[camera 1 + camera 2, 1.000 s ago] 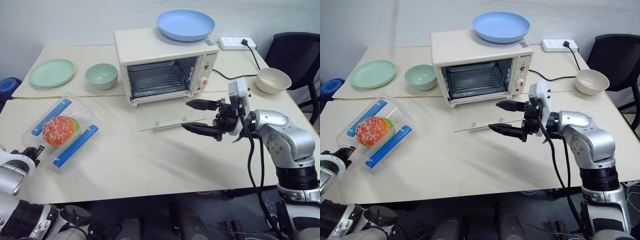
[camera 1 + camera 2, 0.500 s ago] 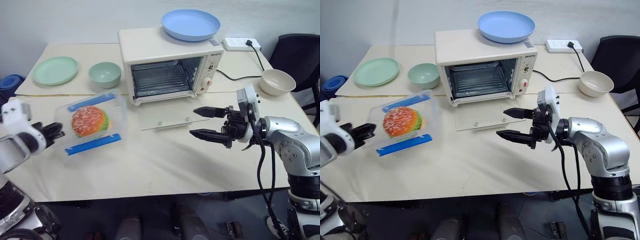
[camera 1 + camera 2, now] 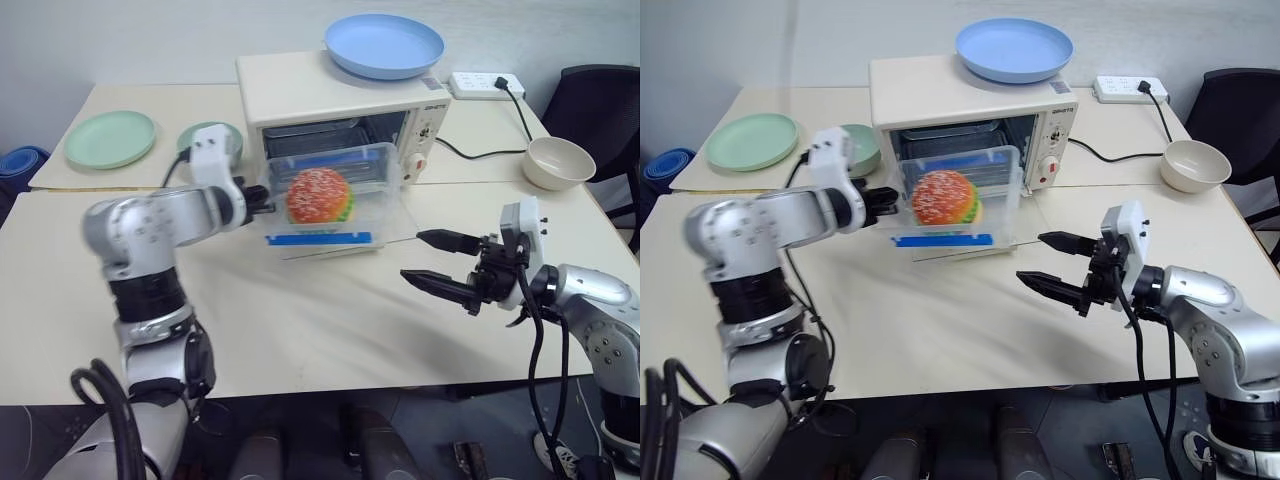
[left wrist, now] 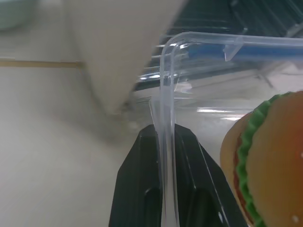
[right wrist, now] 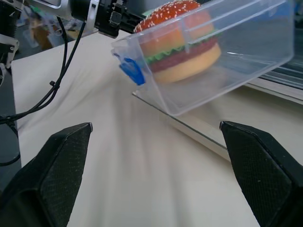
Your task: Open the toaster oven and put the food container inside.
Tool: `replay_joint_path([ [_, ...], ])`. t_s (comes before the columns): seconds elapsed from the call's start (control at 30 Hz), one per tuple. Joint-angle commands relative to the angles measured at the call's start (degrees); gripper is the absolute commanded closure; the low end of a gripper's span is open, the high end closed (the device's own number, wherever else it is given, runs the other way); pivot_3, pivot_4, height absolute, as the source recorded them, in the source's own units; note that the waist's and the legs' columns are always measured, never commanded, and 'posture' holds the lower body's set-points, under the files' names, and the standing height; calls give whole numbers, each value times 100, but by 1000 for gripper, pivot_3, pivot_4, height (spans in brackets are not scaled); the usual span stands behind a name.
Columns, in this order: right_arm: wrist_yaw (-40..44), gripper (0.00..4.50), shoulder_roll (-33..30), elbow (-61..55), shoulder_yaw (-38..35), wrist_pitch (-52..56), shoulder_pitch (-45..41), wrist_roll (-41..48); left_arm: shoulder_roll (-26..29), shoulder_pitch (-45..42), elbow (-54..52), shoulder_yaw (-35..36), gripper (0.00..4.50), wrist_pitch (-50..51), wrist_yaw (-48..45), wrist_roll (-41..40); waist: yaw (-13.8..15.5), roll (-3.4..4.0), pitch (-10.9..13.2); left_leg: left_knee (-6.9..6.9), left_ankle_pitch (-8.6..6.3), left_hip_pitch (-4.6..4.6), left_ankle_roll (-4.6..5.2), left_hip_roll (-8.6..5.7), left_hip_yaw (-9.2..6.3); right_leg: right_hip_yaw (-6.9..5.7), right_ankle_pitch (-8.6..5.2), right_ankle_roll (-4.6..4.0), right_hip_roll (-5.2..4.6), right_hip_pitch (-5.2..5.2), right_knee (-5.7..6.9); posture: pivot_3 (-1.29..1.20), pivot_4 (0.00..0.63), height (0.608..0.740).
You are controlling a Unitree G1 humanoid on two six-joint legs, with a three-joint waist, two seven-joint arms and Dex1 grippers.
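Clamping food container rim, left gripper, before toaster oven, right gripper spread

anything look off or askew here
The food container hangs tilted in front of the open toaster oven, gripped by one rim in the left gripper, so the toy burger sits on a slope. A blue plate sits on top of the oven, an unusual spot.

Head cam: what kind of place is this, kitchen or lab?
Likely an office or lab test setup, not a real kitchen: a toaster oven on plain tables, a power strip beside it, an office chair, and toy food in the food container.
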Motion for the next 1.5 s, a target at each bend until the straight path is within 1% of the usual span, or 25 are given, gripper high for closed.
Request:
replay_joint_path([
  [0.03,-177,0,-78,-310,-326,-84,123,115,-141,-288,469,-225,4462,-636,-34,443,-31,0,0,0,0,0,0,0,0,1,0,0,3,0,1,0,150,740],
  [0.07,-223,0,-72,-336,-354,-84,157,122,-191,-319,588,-239,3741,-738,-31,525,-34,0,0,0,0,1,-1,1,-1,3,0,0,3,-1,3,0,150,740],
  [0.1,-280,0,-61,-365,-375,-87,189,123,-215,-336,688,-253,3519,-849,-1,635,-35,0,0,0,0,1,-1,1,-1,4,0,0,4,-1,4,0,150,740],
  [0.2,-409,0,-46,-425,-400,-118,284,75,-209,-319,748,-327,2559,-994,-94,788,-45,0,0,0,0,6,-1,1,3,9,0,0,5,1,10,0,150,740],
  [0.3,-517,0,-47,-442,-373,-182,379,-44,-188,-202,421,-225,1648,-903,-420,603,-36,0,0,1,4,10,0,0,5,10,1,2,12,1,16,0,150,740],
  [0.43,-643,0,-10,-427,-294,-206,376,-91,22,116,-348,65,1648,-946,-1130,135,-46,1,0,3,6,7,1,10,6,10,4,7,10,0,16,0,150,740],
  [0.53,-660,0,27,-536,-137,-180,394,-57,554,641,-1123,237,1648,-1263,-2311,-478,-67,3,0,2,6,8,0,16,8,12,4,7,7,-1,16,0,150,740],
  [0.57,-662,396,35,-554,-108,-164,393,-28,695,775,-1256,255,1614,-1342,-2592,-617,-72,4,1,-1,6,10,-3,21,11,13,3,6,10,-2,17,0,150,740],
  [0.6,-656,664,61,-580,-48,-127,375,33,957,1019,-1429,279,1809,-1448,-3103,-842,-56,5,1,-1,6,12,-6,25,11,14,1,1,12,-2,18,0,150,740],
  [0.67,-655,1257,82,-604,21,-93,354,99,1259,1299,-1587,280,2213,-1605,-3668,-1077,-47,6,1,0,9,13,-12,24,6,13,0,-1,12,-2,20,0,150,740],
  [0.7,-650,1667,113,-617,130,-80,314,114,1589,1602,-1690,181,2529,-1754,-4274,-1199,-45,7,1,0,10,15,-11,22,5,13,-1,-3,11,0,24,0,150,740],
  [0.73,-631,1975,148,-613,286,-90,250,73,1906,1889,-1724,10,2829,-1986,-4826,-1162,-46,7,1,3,11,15,-8,20,5,12,-1,-3,12,0,26,0,150,740],
  [0.8,-612,2663,196,-590,505,-117,150,-1,2354,2253,-1694,-264,3434,-2325,-5547,-1099,-49,7,2,2,13,26,-2,13,9,11,-3,-6,14,9,26,0,150,740],
  [0.87,-610,3440,247,-477,754,-159,5,-133,2687,2470,-1566,-721,4116,-2879,-6110,-759,-41,7,2,3,18,29,5,9,9,11,-5,-11,15,13,26,0,150,740],
  [0.9,-606,3713,281,-396,893,-194,-77,-227,2814,2540,-1479,-992,4388,-3167,-6355,-544,-39,7,2,3,21,26,11,6,8,12,-6,-13,15,14,22,0,150,740],
  [0.93,-616,4061,332,-287,1027,-229,-174,-336,2876,2565,-1354,-1287,4500,-3497,-6494,-265,-31,7,2,3,24,25,17,2,5,13,-6,-13,14,16,16,0,150,740],
  [0.97,-626,4418,366,-177,1148,-276,-264,-470,2860,2525,-1209,-1519,4500,-3714,-6514,-44,-25,7,2,2,26,22,21,-1,4,12,-6,-12,14,17,13,0,150,740],
  [1.03,-713,4469,426,75,1373,-395,-444,-806,2725,2381,-875,-1915,4500,-4111,-6362,436,-16,7,2,3,28,18,25,-6,0,11,-5,-10,11,18,9,0,150,740],
  [1.13,-1134,4469,609,748,1699,-601,-854,-1542,2372,2051,-310,-2347,4500,-4518,-6055,1035,-25,7,2,5,27,7,33,-7,-2,12,3,4,6,15,7,0,150,740],
  [1.2,-1338,4469,748,1157,1772,-732,-1088,-1875,2098,1851,-103,-2422,4500,-4591,-6012,1096,-29,7,2,7,26,-3,36,-8,-1,12,6,8,1,8,7,0,150,740],
  [1.33,-1507,4469,958,1589,1735,-904,-1354,-2195,1721,1653,-51,-2471,4500,-4575,-5965,1116,-46,8,1,1,25,-14,37,-2,-4,12,7,10,-25,-4,18,0,150,740],
  [1.5,-1659,4469,1305,2109,1795,-1219,-1719,-2543,1442,1600,-115,-2475,4500,-4485,-5834,1140,-65,9,1,-3,23,-11,37,6,3,12,7,10,-19,-6,19,0,150,740],
])
